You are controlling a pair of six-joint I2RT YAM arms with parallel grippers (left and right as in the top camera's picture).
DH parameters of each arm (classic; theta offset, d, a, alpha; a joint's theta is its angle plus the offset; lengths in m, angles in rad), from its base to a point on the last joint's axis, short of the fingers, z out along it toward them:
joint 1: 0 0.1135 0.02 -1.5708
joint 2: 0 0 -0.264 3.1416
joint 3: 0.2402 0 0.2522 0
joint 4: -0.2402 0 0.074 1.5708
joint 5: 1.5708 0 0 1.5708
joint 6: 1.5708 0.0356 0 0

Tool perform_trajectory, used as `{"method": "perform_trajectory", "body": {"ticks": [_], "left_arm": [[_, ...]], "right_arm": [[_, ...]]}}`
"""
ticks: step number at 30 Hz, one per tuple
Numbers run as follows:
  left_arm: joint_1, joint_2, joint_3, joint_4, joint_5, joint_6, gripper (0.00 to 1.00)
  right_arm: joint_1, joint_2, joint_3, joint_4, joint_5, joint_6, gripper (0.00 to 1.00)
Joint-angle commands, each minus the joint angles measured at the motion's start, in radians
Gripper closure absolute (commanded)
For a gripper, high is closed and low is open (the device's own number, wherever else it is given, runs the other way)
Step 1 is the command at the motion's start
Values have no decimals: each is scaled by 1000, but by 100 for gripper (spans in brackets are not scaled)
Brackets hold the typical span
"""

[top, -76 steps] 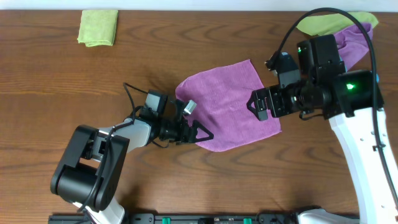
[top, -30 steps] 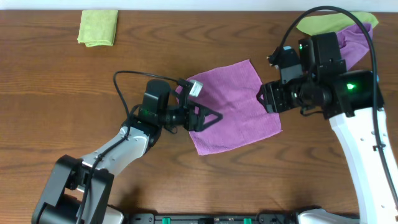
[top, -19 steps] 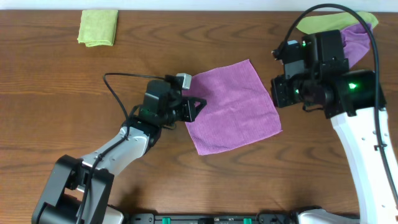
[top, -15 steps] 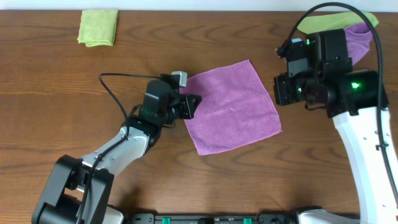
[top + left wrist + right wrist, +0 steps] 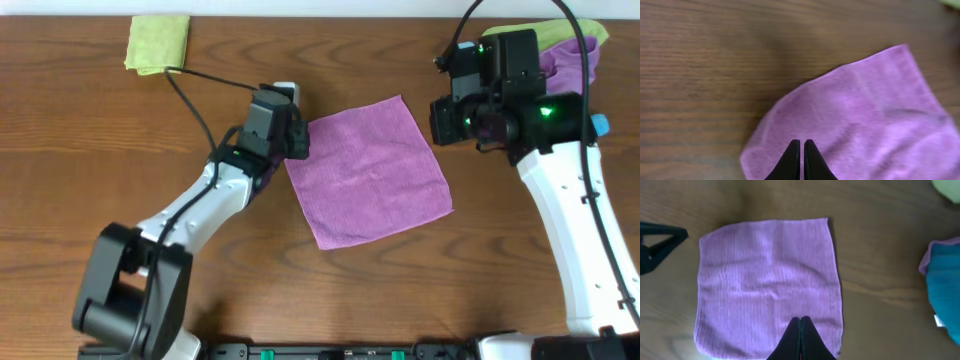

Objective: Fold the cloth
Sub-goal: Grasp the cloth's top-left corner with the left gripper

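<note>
The purple cloth lies spread flat in one layer on the wooden table, turned slightly askew. My left gripper hovers at its upper-left corner. In the left wrist view the black fingertips are shut with nothing between them, over the cloth near its rounded corner. My right gripper is raised above the cloth's right edge. Seen from the right wrist, its jaws are shut and empty, high over the cloth.
A folded green cloth lies at the back left. At the back right is a pile of cloths, green and purple, with a teal one beside it. The left gripper shows in the right wrist view.
Both grippers are now shut and hover over the cloth. The left one swung to its upper-left corner. The right one rose toward the back. The cloth now lies flat.
</note>
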Motion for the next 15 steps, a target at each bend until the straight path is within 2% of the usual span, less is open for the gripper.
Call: {"method": "perform_trajectory", "body": {"ticks": [1,8,15], "left_arm": [[3,69,37,-16,-52,54,94],[2,126,68,-58,-18,71,94],[1,128,68,-106,36,71,94]], "right_arm": [[-40,-1,-1,12,8,-5,98],[-122,4,-2,-5,-12,-2,98],[-124,27,-19,-18,-12,-1,98]]}}
